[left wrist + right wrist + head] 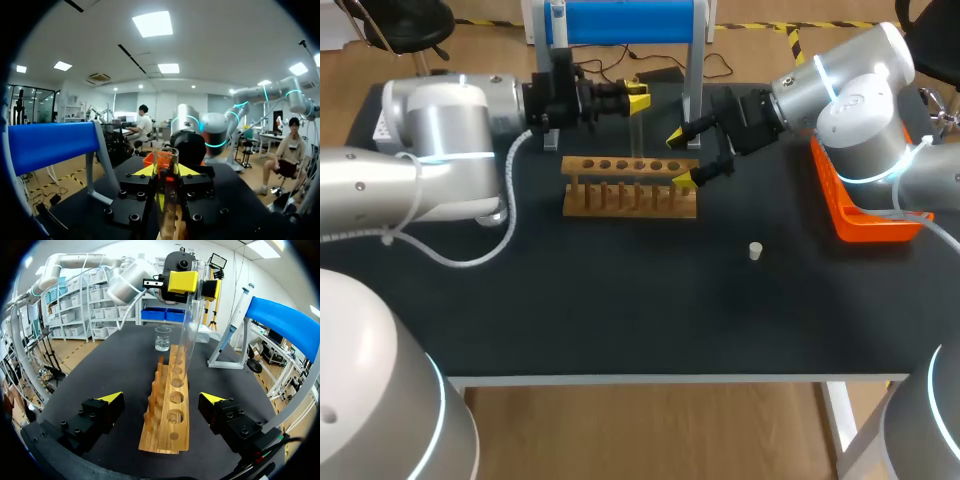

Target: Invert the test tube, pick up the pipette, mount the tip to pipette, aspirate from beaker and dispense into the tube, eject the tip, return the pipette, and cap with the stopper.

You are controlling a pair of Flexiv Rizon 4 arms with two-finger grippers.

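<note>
My left gripper (636, 96) is shut on a clear test tube (636, 132), which it holds upright over the back row of the wooden rack (630, 186). In the left wrist view the test tube (166, 172) stands between the yellow tips with its open mouth upward. My right gripper (683, 156) is open at the rack's right end with nothing in it. Seen from the right wrist, the right gripper (162, 400) straddles the rack (172, 412), and the tube (191, 325) hangs from the left gripper (197, 285) beyond. A small white stopper (755, 251) lies on the table. The pipette (239, 310) leans on its stand; the beaker (163, 338) sits off the rack's left end.
The blue-topped pipette stand (692, 70) is at the back middle. An orange tray (865, 215) sits at the right edge under my right arm. The rack has several pegs along its front and several empty holes.
</note>
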